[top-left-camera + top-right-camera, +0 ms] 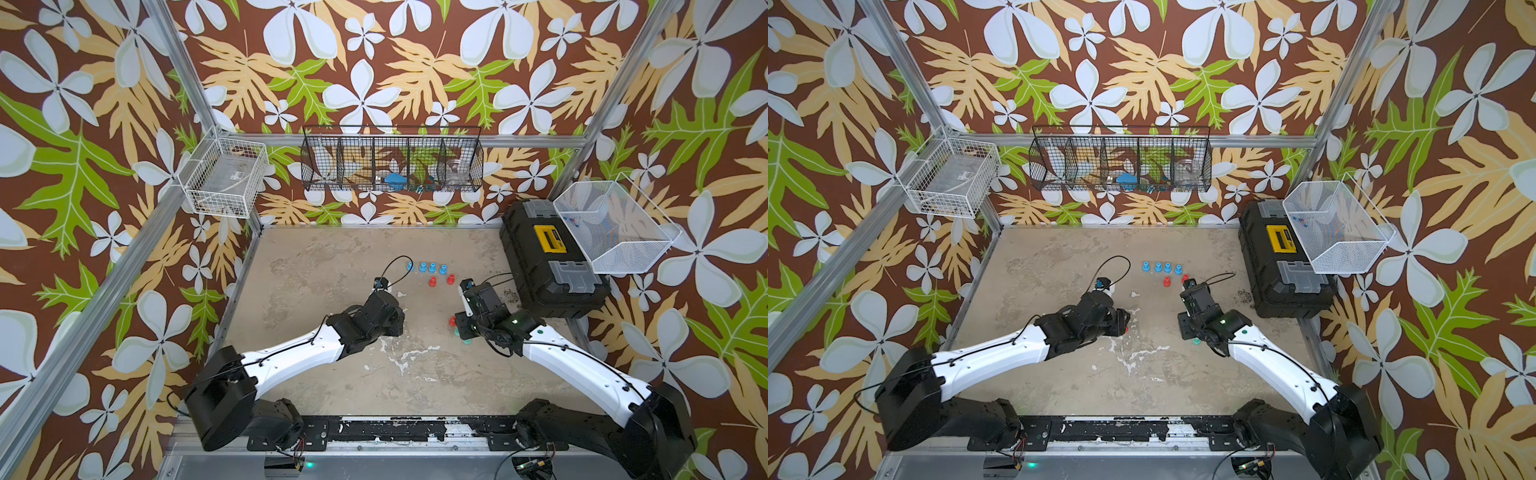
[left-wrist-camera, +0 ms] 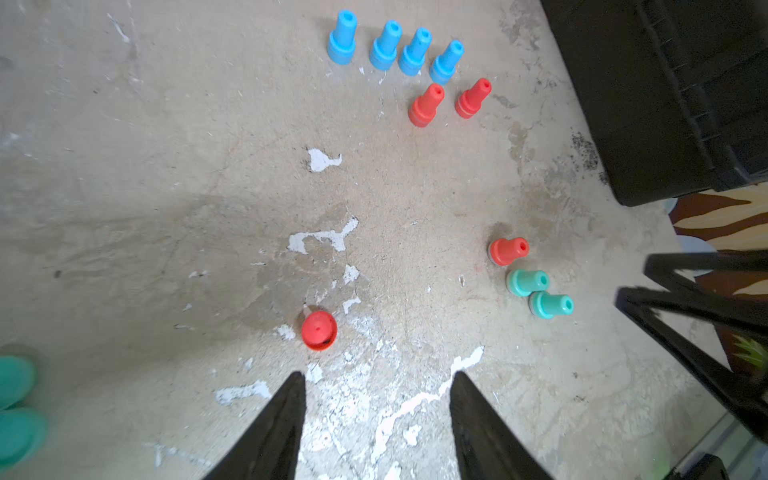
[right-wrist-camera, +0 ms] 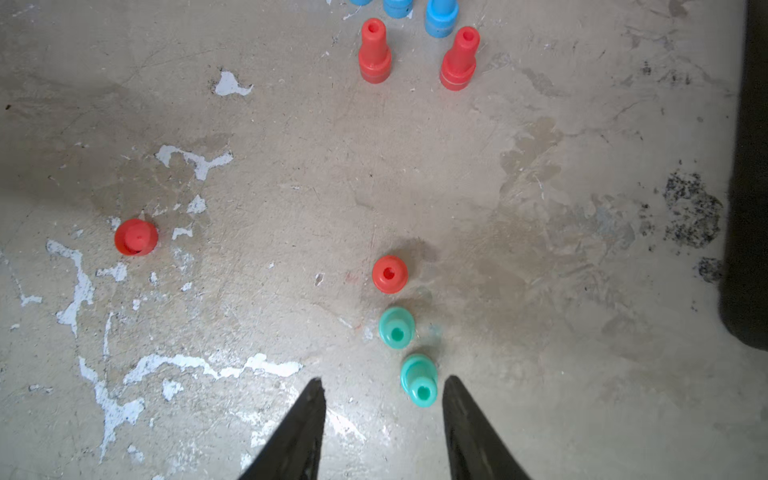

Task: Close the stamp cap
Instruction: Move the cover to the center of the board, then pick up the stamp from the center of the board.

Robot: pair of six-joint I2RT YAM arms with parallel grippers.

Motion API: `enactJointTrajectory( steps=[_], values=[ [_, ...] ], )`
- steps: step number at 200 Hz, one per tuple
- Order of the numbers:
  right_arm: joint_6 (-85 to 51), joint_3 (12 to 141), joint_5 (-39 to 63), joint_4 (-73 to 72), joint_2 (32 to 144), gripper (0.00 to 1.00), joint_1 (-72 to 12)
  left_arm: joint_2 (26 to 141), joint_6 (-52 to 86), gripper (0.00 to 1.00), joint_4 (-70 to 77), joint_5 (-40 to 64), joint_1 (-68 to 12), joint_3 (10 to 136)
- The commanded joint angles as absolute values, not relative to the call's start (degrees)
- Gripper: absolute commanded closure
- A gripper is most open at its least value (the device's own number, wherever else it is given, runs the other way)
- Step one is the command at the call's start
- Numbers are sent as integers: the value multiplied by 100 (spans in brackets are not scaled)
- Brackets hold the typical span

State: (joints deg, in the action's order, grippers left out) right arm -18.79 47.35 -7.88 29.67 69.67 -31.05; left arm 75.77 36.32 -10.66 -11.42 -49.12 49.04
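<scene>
A loose red cap [image 2: 318, 330] [image 3: 136, 237] lies on the worn table, just beyond one fingertip of my left gripper [image 2: 376, 376]. That gripper hovers open with nothing between its fingers. A short red stamp [image 2: 508, 250] [image 3: 389, 273] [image 1: 452, 321] stands upright further right, heading a line with two teal stamps [image 3: 397, 328] [image 3: 419, 380]. My right gripper [image 3: 380, 380] is open above the nearer teal stamp, which sits close beside one finger, ungripped. In both top views the arms hide both sets of fingers.
Several blue stamps [image 1: 428, 267] and two red ones [image 1: 432, 282] stand in rows further back. A black toolbox [image 1: 548, 257] lies along the table's right side under a white mesh basket [image 1: 615, 228]. Blurred teal pieces [image 2: 16, 399] show at the left wrist view's edge.
</scene>
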Motion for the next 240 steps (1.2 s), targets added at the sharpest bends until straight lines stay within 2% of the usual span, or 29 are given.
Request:
enactJointTrajectory(
  steps=[1, 44, 77, 149, 240],
  values=[
    [-1684, 4939, -822, 2954, 7352, 52, -3040, 7051, 3437, 41, -1441, -1382, -4844, 4741],
    [-1617, 5133, -729, 2865, 8118, 52, -2936, 5876, 3364, 41, -1750, -1320, -4464, 4313],
    [-1622, 5115, -747, 2701, 8494, 53, -2940, 5403, 3272, 40, -2018, -1320, -4275, 4136],
    [-1560, 5344, -790, 2546, 9058, 57, -2927, 4833, 3334, 40, -2247, -1321, -4174, 3817],
    [-1556, 5467, -797, 2451, 9478, 69, -2899, 4467, 3340, 40, -2479, -1415, -4157, 3701]
  ],
)
